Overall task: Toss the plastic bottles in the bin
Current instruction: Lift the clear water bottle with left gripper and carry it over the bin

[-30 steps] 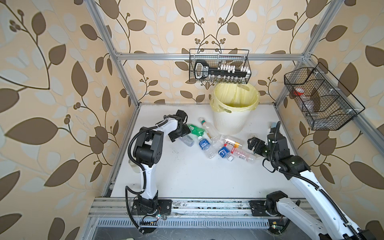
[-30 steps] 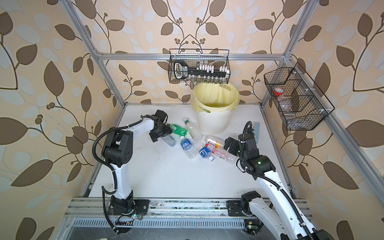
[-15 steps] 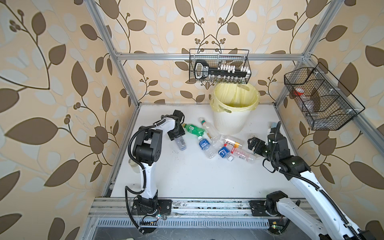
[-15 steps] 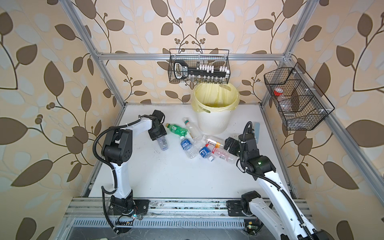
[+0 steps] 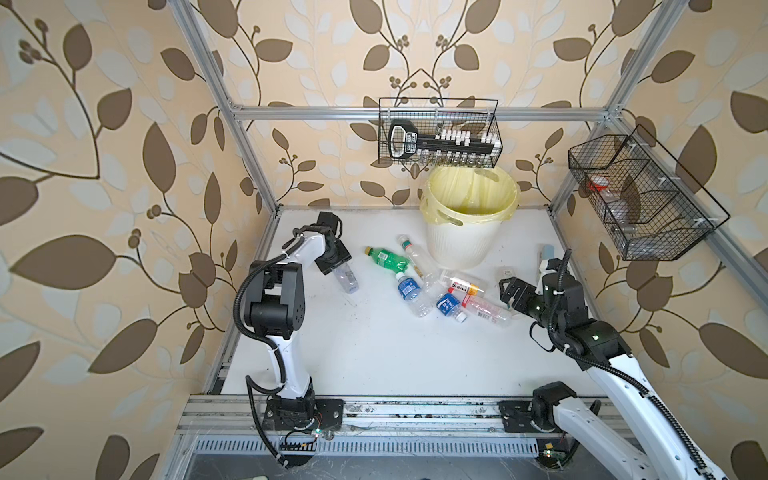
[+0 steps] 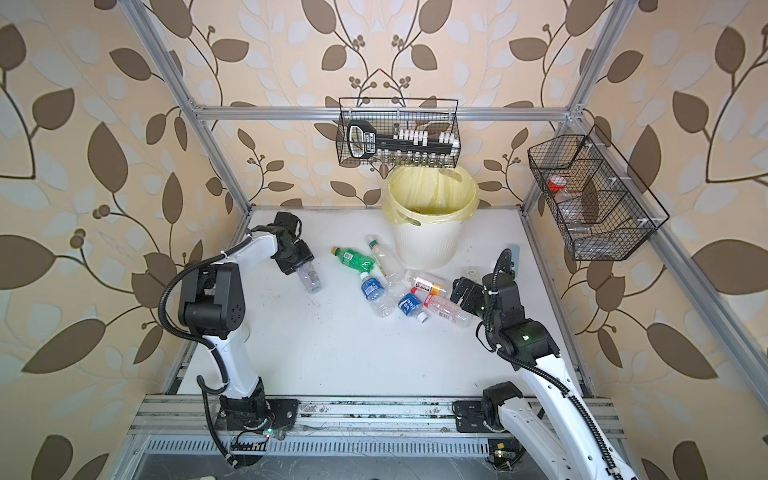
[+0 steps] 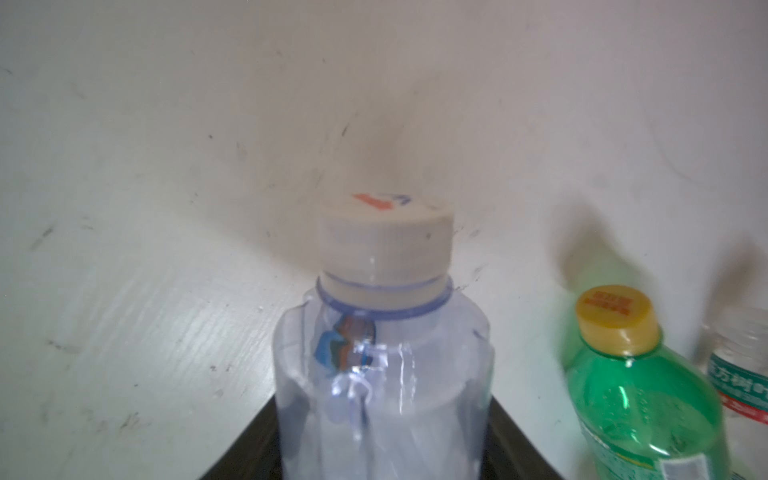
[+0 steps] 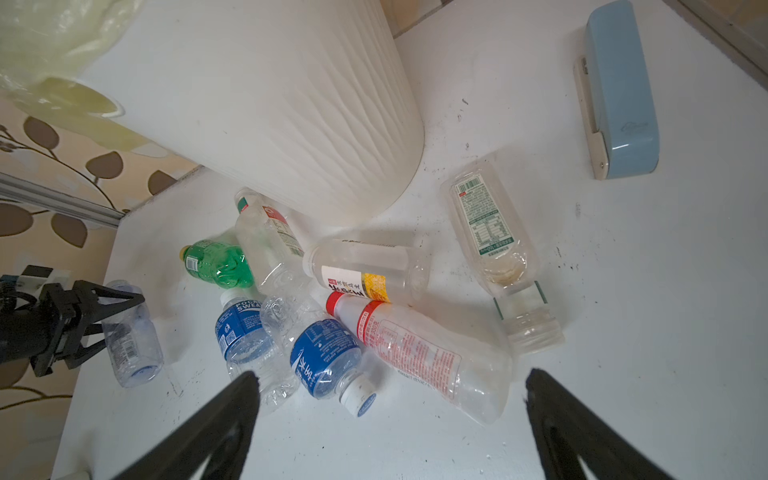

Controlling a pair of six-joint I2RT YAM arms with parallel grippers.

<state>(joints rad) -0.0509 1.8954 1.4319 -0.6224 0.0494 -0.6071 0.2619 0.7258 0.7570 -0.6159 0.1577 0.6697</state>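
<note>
Left fingers (image 5: pixel 341 268) clamped on clear white-capped bottle (image 7: pixel 382 374), at left side of counter (image 5: pixel 395 353), well apart from bin (image 5: pixel 457 249). Cannot tell whether bottle touches counter. Green bottle (image 5: pixel 386 258) lies just beside it. Right fingers (image 5: pixel 510 293) spread wide, gripping nothing, near red-capped bottle (image 5: pixel 484 307) at edge of bottle pile in front of bin. Two blue-label bottles (image 5: pixel 409 291) lie in pile. Bin stands upright at counter's rear. Pale-blue case (image 8: pixel 621 91) lies apart.

Cream ribbed bin (image 5: pixel 461 249), yellow-bagged, stands upright at the rear of the tabletop (image 5: pixel 374 353). Near its base lie a green bottle (image 5: pixel 386 258) and several labelled bottles (image 5: pixel 409 289). Apart, the left end effector (image 5: pixel 340 268) clamps one clear bottle (image 5: pixel 348 280).
</note>
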